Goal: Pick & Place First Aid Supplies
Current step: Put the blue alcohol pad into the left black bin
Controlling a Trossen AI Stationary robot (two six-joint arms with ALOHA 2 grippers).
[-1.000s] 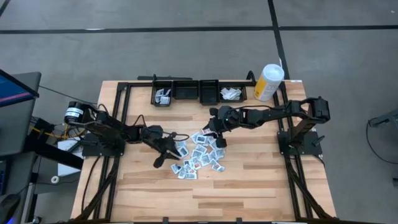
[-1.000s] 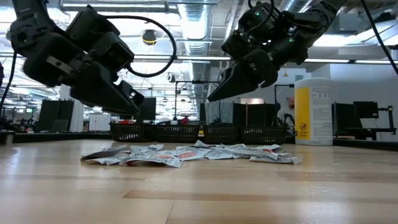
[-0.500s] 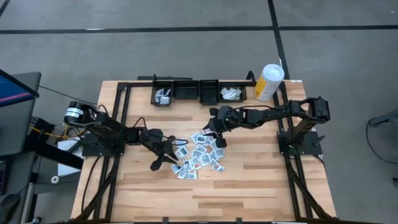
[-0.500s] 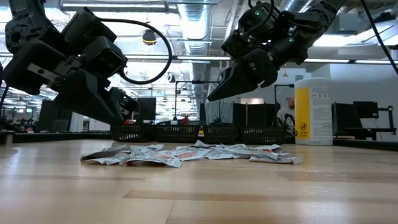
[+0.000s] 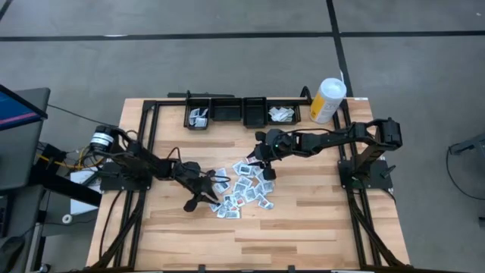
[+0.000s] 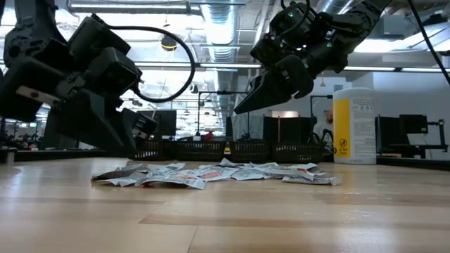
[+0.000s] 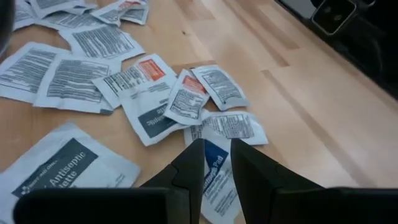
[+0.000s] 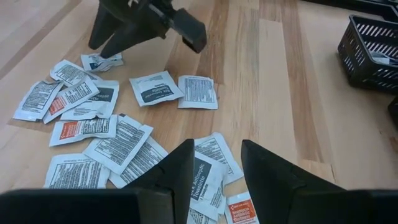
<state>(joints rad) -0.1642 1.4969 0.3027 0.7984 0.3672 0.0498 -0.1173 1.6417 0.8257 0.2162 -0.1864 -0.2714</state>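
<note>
A: What differs from a second ago?

B: The left gripper (image 5: 201, 199) has dropped lower and moved toward the near-left edge of the packets (image 5: 244, 187); the right arm has barely shifted.

A: Nearest the low camera?

B: The bare wooden table (image 6: 232, 218), then the packets (image 6: 211, 173) lying flat in a loose scatter at mid-table, some overlapping.

A: How are the left fingers set?

B: Narrowly parted and empty, pointing down over a blue-and-white packet (image 7: 211, 174), whose print shows in the slit between them. The small gap probably suits a thin, flat sachet.

A: And the right gripper (image 5: 261, 161)?

B: It hovers above the far-right side of the scatter, its fingers moderately apart and holding nothing, with packets (image 8: 124, 143) on the wood beneath it. It appears to be holding still, waiting.

A: Farthest back?

B: A row of black bins (image 5: 242, 112) along the far edge, two already holding packets, presumably the destination, with a white-and-yellow canister (image 5: 327, 100) to their right.
</note>
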